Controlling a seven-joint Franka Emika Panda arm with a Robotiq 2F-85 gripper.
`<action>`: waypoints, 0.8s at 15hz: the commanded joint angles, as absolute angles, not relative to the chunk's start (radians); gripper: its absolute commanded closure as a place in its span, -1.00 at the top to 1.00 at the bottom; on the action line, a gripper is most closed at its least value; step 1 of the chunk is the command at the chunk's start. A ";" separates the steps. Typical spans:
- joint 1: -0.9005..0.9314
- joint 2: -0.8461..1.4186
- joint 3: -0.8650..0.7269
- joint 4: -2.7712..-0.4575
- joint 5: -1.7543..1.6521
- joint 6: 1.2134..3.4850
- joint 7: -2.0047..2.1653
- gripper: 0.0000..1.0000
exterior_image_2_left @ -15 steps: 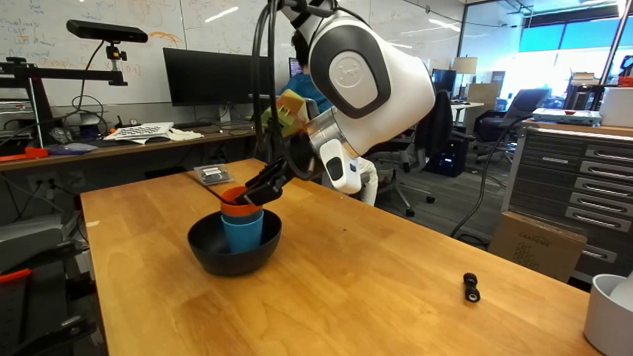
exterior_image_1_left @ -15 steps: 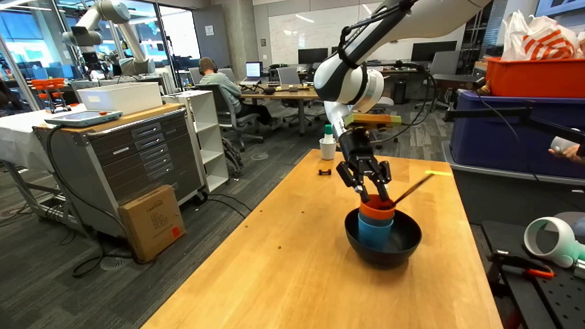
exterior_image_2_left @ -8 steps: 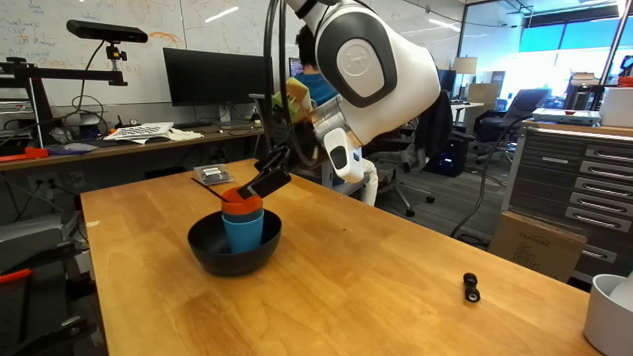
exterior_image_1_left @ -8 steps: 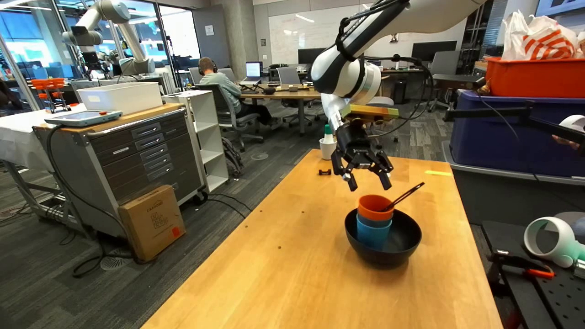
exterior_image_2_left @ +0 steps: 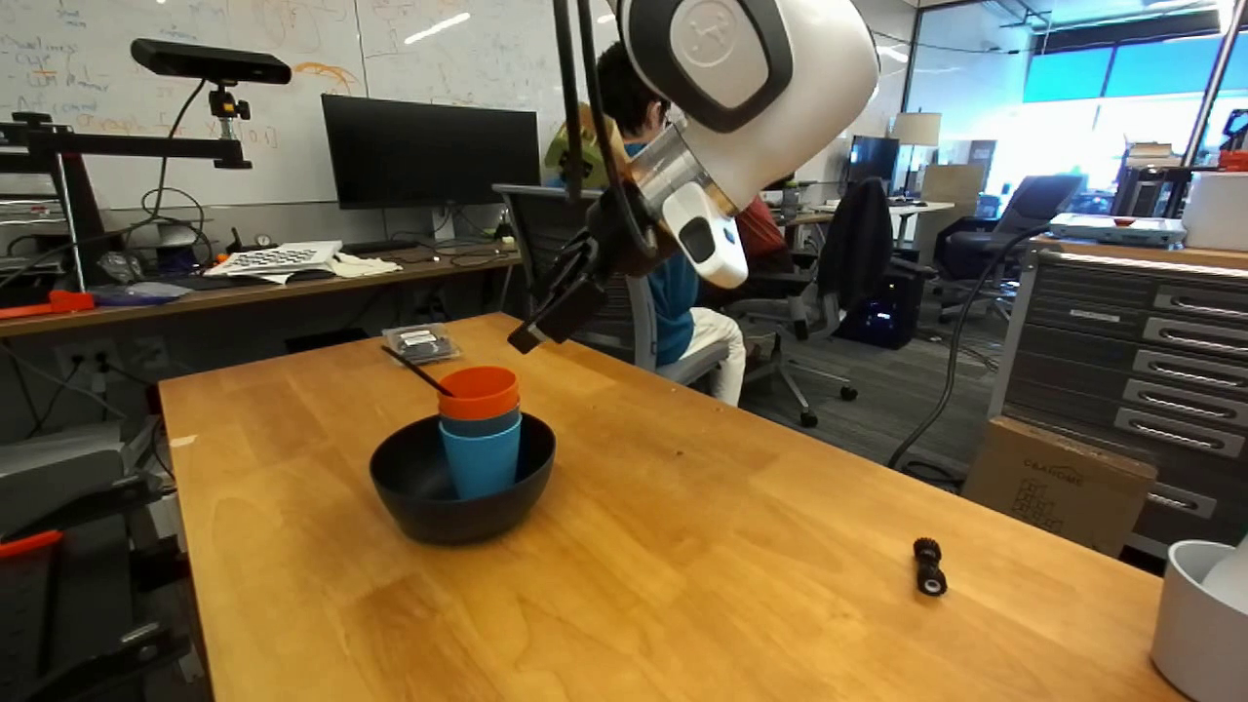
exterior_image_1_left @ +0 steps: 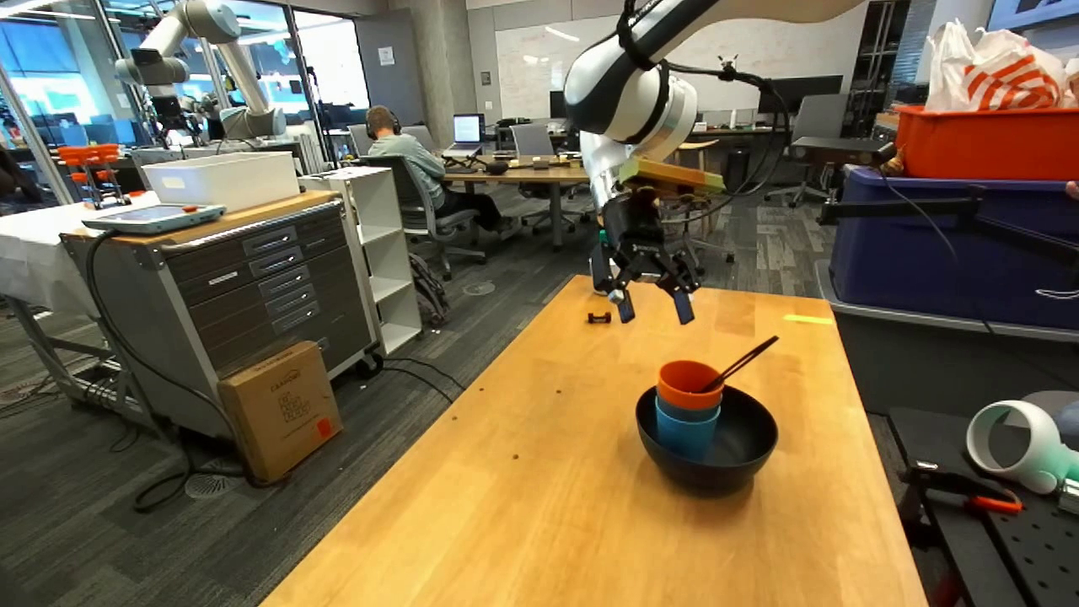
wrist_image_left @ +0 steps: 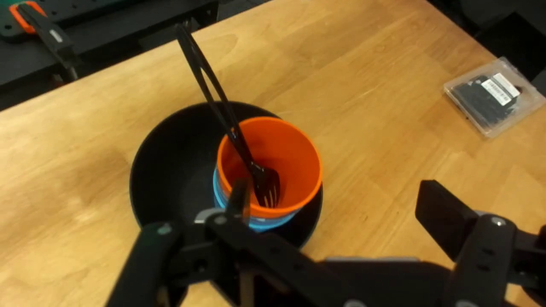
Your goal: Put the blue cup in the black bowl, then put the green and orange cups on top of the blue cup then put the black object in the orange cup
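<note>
Sitting left of center in an exterior view, the black bowl [exterior_image_2_left: 463, 522] holds the blue cup [exterior_image_2_left: 485, 468], with the green cup [exterior_image_2_left: 482, 427] then the orange cup [exterior_image_2_left: 480, 403] stacked on it; the black object [wrist_image_left: 245, 150] leans in the orange cup, fork end down; jaws hang wide apart above the bench [exterior_image_2_left: 731, 546], up and right of the orange cup.

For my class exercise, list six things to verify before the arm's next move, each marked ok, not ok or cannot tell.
1. Blue cup in the bowl: ok.
2. Green cup above it, orange cup on top: ok.
3. Fork in the orange cup: ok, leaning over the rim.
4. Claw open and holding nothing: ok.
5. Claw clear of the cups and fork: ok.
6. Blue cup's base flat: cannot tell, hidden in every view.
</note>
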State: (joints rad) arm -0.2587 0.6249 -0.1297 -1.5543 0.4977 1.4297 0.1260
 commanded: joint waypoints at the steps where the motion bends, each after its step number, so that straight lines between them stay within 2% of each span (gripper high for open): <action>1: -0.203 0.499 -0.138 -1.635 0.435 1.579 0.124 1.00; 12: -0.091 0.202 -0.118 -1.989 0.272 2.201 0.130 1.00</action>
